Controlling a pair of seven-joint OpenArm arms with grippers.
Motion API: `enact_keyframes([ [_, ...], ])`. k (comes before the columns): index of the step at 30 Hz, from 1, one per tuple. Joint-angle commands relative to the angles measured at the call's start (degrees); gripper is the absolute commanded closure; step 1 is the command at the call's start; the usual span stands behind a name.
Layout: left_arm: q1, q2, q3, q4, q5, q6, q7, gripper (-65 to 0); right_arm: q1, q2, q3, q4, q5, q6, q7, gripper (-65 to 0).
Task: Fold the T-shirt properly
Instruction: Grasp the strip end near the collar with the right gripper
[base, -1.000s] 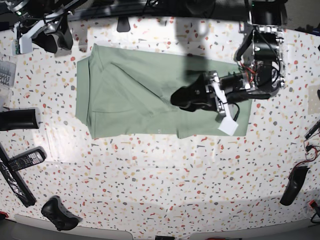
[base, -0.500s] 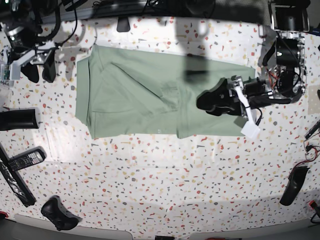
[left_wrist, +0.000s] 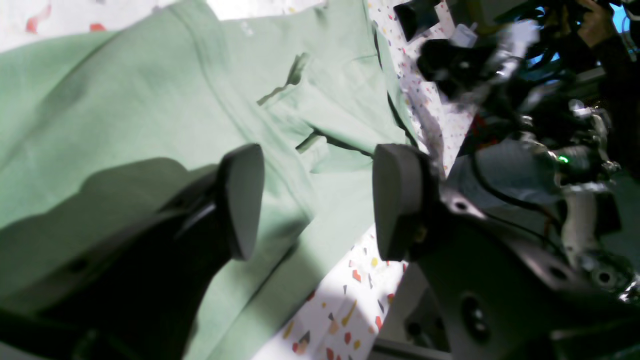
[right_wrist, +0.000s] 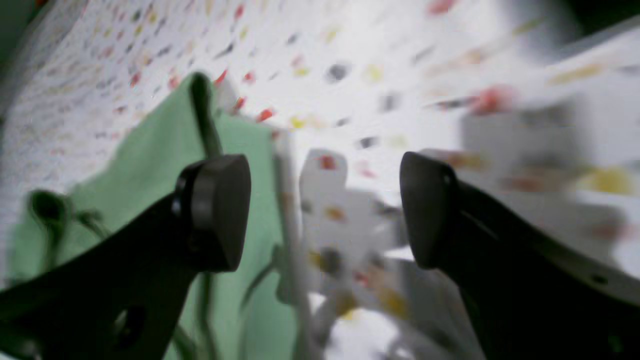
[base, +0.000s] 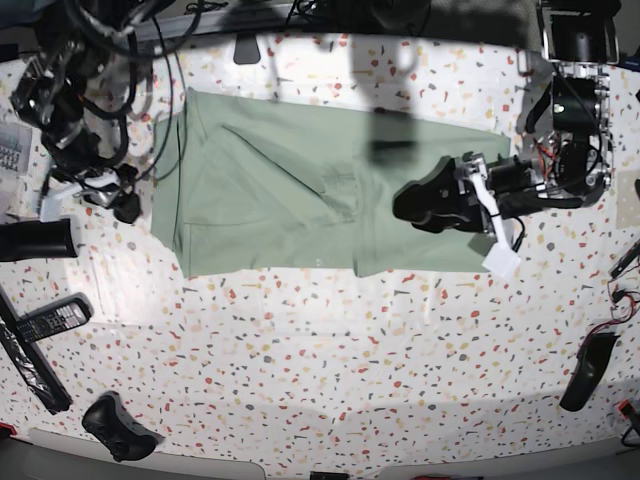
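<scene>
— Where's the T-shirt (base: 300, 190) at?

— Flat on the speckled table (base: 330, 370), towards the far side, already doubled into a long band with a diagonal crease across it.

— And the arms?

— The left gripper (base: 415, 205) hovers over the band's end on its own side, jaws spread, nothing between them. The right gripper (base: 110, 195) is coming down just off the opposite edge, still well above the table, jaws gaping too and empty.

— So what makes the next grab a good one?

— I'd say each should pinch every layer at a corner, not just the top sheet. Then lift evenly, or that crease drags and the fold goes crooked.
</scene>
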Motion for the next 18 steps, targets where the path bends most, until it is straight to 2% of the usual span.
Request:
enact_keyframes([
  [1, -0.9, -0.4, -0.2, 0.9, -1.7, -0.5, -0.7, -32.2, 2.1, 0.9, 0.1, -0.8, 2.6, 0.8, 0.6, -44.9],
  [4, -0.9, -0.4, -0.2, 0.9, -1.7, -0.5, -0.8, -32.2, 5.1, 0.9, -0.1, -5.6, 2.4, 0.8, 0.5, -44.9],
  [7, -0.9, -0.4, -0.2, 0.9, -1.7, -0.5, -3.5, -32.2, 6.3, 0.9, -2.4, -9.0, 1.9, 0.8, 0.6, -44.9],
  [9, -0.9, -0.4, -0.2, 0.9, -1.7, -0.5, -6.1, -32.2, 6.1, 0.8, -5.3, -10.4, 1.9, 0.8, 0.0, -44.9],
  [12, -0.9, -0.4, -0.2, 0.9, -1.2, -0.5, -6.3, -32.2, 5.3, 0.6, -10.4, -10.9, 2.0, 0.8, -1.9, -44.9],
  [16, -0.9, -0.5, -0.2, 0.9, 4.8, -0.5, -6.3, -32.2, 4.6, 0.6, -17.6, -10.9, 2.0, 0.8, -5.4, -44.9],
  [18, -0.9, -0.7, -0.2, 0.9, 5.7, -0.5, -6.3, -32.2, 4.6, 0.6, -20.1, -10.9, 2.0, 0.8, -6.7, -44.9],
])
